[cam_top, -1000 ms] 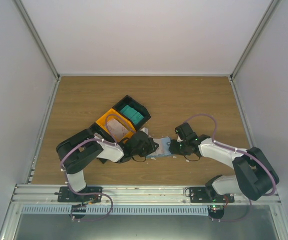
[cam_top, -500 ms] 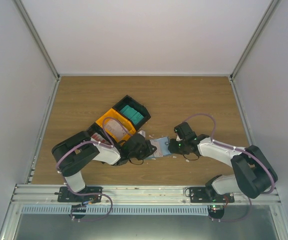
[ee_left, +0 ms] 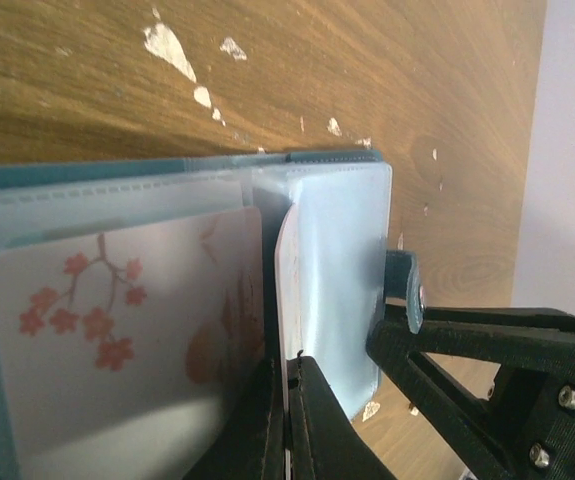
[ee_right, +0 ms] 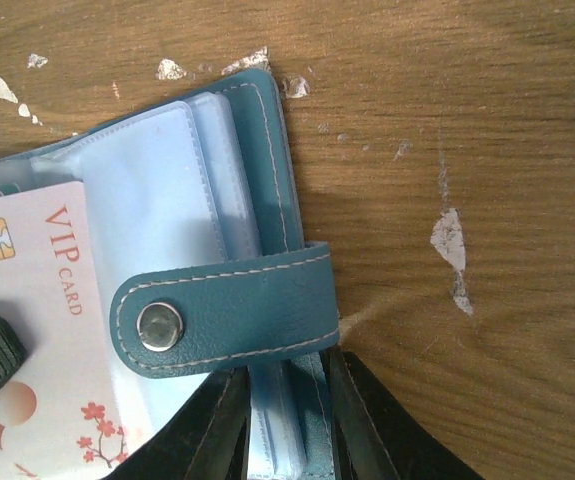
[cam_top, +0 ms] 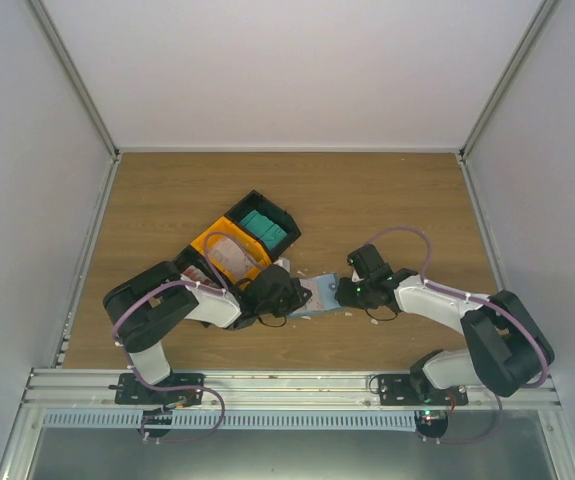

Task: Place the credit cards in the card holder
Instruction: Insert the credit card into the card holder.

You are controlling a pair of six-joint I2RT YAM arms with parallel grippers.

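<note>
The slate-blue card holder [cam_top: 319,293] lies open on the table between both grippers. My left gripper [ee_left: 289,365] is shut on a thin white credit card [ee_left: 286,280], seen edge-on, which stands at the mouth of a clear sleeve [ee_left: 337,290]. A card with red blossoms [ee_left: 117,320] sits in the neighbouring sleeve. My right gripper [ee_right: 285,375] is shut on the holder's right edge [ee_right: 267,150], cover and sleeves together, just below its snap tab [ee_right: 227,310]. A VIP card [ee_right: 47,290] lies in a sleeve. In the top view the left gripper [cam_top: 289,296] and right gripper [cam_top: 347,292] flank the holder.
A black-and-orange bin [cam_top: 207,244] stands just behind the left gripper, holding teal cards [cam_top: 264,229] and white cards with red marks [cam_top: 230,259]. Small white scraps [ee_left: 172,45] dot the wood near the holder. Grey walls enclose the table on three sides.
The left arm drew slightly left with its card. The right jaws closed a little tighter on the holder's edge. In the last half second nothing visibly moved.
</note>
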